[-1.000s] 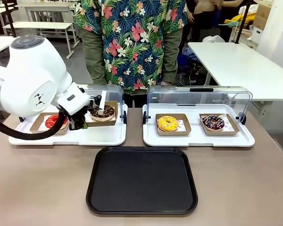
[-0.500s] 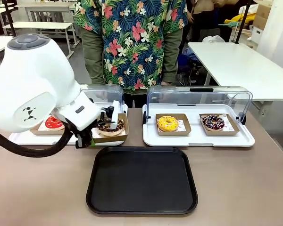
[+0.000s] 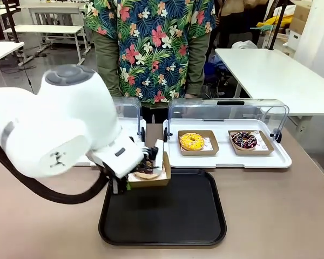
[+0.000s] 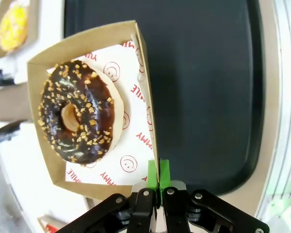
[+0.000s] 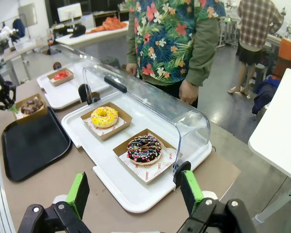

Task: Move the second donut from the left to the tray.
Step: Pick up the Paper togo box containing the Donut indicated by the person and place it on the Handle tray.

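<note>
Donut [image 4: 77, 111] in its box [image 4: 94, 111] hangs over the tray [image 3: 167, 216], near its 10 o'clock corner. Left gripper [image 4: 158, 175] pinches the box wall; right gripper [image 5: 136, 191] gapes wide.

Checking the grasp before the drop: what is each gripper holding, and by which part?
The left gripper pinches the side wall of the donut box, at a corner, over the tray. The right gripper is open, holding nothing.

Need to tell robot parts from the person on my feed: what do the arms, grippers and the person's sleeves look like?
The left arm is bulky glossy white, with a grey cap and a black cable looping under it. Both the left gripper and the right gripper are black with green pads. The person's sleeves are olive, under a floral shirt.
</note>
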Controlling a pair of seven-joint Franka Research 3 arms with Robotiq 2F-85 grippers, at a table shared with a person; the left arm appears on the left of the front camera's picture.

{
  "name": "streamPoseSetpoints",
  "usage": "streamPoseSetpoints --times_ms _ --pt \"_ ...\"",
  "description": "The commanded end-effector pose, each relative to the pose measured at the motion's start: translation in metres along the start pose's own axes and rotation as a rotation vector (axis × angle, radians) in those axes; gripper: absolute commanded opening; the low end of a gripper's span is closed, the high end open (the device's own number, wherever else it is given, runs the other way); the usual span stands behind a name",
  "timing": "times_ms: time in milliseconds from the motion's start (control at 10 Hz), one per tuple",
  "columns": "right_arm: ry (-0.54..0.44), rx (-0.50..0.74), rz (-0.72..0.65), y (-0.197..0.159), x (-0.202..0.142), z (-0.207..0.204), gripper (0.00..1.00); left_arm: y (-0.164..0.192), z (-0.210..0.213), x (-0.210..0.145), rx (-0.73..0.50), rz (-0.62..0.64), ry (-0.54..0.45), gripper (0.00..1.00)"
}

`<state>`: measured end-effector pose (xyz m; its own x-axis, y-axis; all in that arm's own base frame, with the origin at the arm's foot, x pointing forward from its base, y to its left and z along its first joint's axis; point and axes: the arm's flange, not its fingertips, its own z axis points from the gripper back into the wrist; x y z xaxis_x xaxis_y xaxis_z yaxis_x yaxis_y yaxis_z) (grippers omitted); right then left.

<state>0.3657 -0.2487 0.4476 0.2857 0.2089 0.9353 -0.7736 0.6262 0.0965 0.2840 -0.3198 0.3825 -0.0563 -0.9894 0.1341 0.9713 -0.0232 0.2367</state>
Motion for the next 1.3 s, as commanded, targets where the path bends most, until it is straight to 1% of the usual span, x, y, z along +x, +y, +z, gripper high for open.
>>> streamPoseSetpoints --times_ms 0,200,400,600,800,1200 --pt "-0.035 -0.005 0.022 -0.002 0.001 -0.001 1.0 -0.007 -0.013 0.018 0.045 -0.017 -0.007 0.02" --pt "-0.035 -0.005 0.022 -0.002 0.001 -0.001 1.0 -0.014 -0.03 0.035 0.014 -0.055 -0.006 0.02" --pt "-0.035 -0.005 0.022 -0.002 0.001 -0.001 1.0 -0.024 -0.038 0.046 0.019 -0.076 -0.009 0.02" --pt "-0.035 -0.005 0.022 -0.002 0.001 -0.001 1.0 -0.03 -0.047 0.048 0.011 -0.101 -0.035 0.02" --pt "-0.035 -0.005 0.022 -0.002 0.001 -0.001 1.0 -0.036 -0.051 0.05 0.02 -0.104 -0.021 0.02" --pt "-0.035 -0.005 0.022 -0.002 0.001 -0.001 1.0 -0.034 -0.063 0.051 -0.008 -0.097 0.002 0.02"
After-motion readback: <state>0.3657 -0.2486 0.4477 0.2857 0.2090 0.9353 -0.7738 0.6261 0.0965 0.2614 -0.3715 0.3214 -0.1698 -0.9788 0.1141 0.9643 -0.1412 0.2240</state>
